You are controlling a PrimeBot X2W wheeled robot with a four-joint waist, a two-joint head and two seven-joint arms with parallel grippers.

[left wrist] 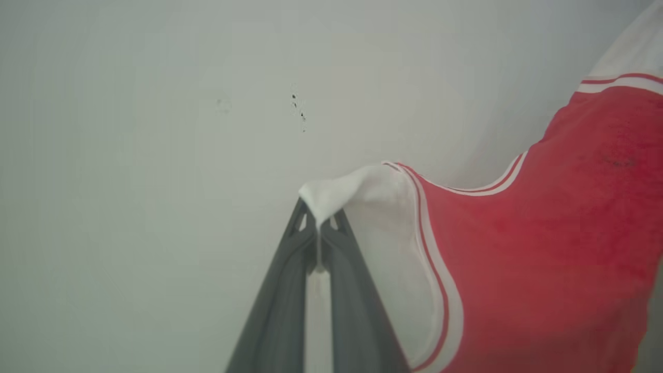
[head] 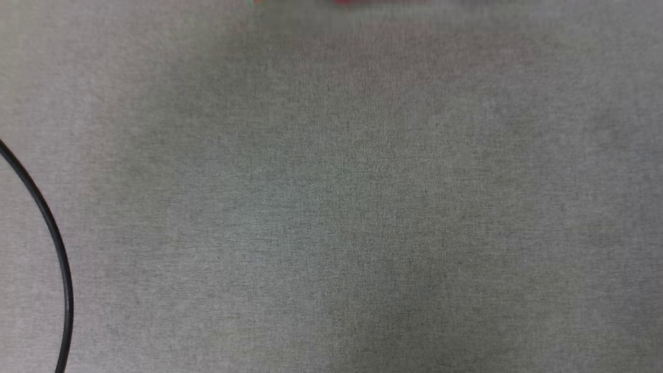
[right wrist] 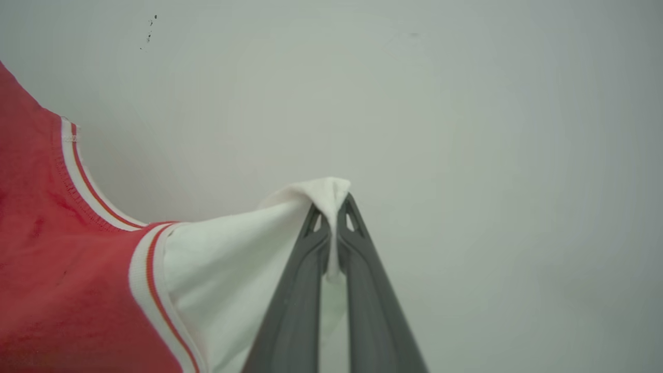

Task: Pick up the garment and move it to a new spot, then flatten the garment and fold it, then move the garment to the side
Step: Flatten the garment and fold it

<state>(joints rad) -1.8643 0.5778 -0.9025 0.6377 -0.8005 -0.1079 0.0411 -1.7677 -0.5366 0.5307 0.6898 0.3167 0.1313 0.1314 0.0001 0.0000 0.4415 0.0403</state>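
Observation:
The garment (left wrist: 544,259) is a red jersey shirt with white sleeves and red-and-white striped trim. In the left wrist view my left gripper (left wrist: 318,217) is shut on the tip of one white sleeve, and the red body hangs off to the right. My right gripper (right wrist: 332,207) is shut on the other white sleeve of the garment (right wrist: 62,280), whose red body spreads to the left in the right wrist view. A thin blurred strip of red, the garment (head: 380,2), lies along the top edge of the head view.
A grey fabric surface (head: 331,207) spreads across the head view. A thin black cable (head: 58,248) curves along its left edge. Behind the shirt in both wrist views stands a plain pale wall (left wrist: 155,155) with a few small dark marks (left wrist: 298,106).

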